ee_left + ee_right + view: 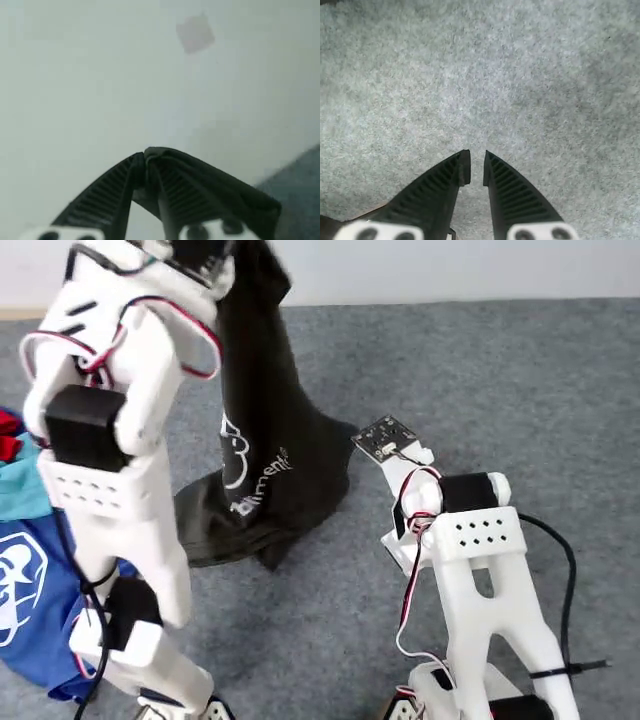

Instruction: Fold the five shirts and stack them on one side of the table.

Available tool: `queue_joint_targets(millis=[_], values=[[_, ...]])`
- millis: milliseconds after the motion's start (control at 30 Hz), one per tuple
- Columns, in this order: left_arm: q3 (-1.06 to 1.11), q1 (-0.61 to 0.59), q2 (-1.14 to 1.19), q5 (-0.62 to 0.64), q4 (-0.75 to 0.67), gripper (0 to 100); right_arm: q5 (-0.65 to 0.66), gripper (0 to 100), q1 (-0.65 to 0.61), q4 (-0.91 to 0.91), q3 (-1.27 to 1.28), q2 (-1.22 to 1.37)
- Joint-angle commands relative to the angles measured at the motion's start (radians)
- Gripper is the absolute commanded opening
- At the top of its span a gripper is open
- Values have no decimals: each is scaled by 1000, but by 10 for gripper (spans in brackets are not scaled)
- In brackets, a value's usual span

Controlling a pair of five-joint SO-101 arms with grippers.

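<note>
Soft, even light covers the table [500, 370]; the shirt [270, 440] throws a faint shadow near it; the far wall [75, 75] glows pale.

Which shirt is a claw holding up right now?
The black shirt, hanging from the left claw; the blue shirt, teal shirt and red shirt lie heaped.

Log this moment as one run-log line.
left gripper: shut on black shirt, held high, its lower part on table | right gripper: slightly open, empty, above table | blue shirt: crumpled by left arm's base
</note>
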Motion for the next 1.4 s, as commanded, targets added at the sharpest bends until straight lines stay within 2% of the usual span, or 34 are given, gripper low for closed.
queue_joint_targets(millis=[0, 100, 233, 400, 533, 733, 867, 933, 1033, 1267, 1367], values=[[8, -77, -6, 60, 262, 3, -11, 68, 5, -16, -8, -33], [120, -161, -6, 60, 417, 3, -11, 68, 4, -35, -8, -33], [377, -298, -11, 52, 407, 3, -11, 68, -33, -77, -8, -39], [674, -379, -9, -40, 397, 3, -12, 68, -130, -188, -8, -33], [862, -433, -8, -86, 321, 3, -80, 68, -145, -306, -8, -31], [1029, -559, -8, -181, 186, 3, -72, 67, -145, -486, -12, -21], [1096, -621, -8, -224, 127, 3, -44, 72, -143, -578, -60, 93], [1129, -632, -8, -224, 115, 3, -46, 72, -145, -565, -149, 200], [1168, -631, -8, -224, 109, 3, -124, 80, -145, -484, -373, 381], [1199, -629, -8, -224, 87, 3, -241, 260, -194, -170, -1031, 819], [1201, -629, -8, -224, 87, 3, -311, 273, -231, -77, -1281, 989]])
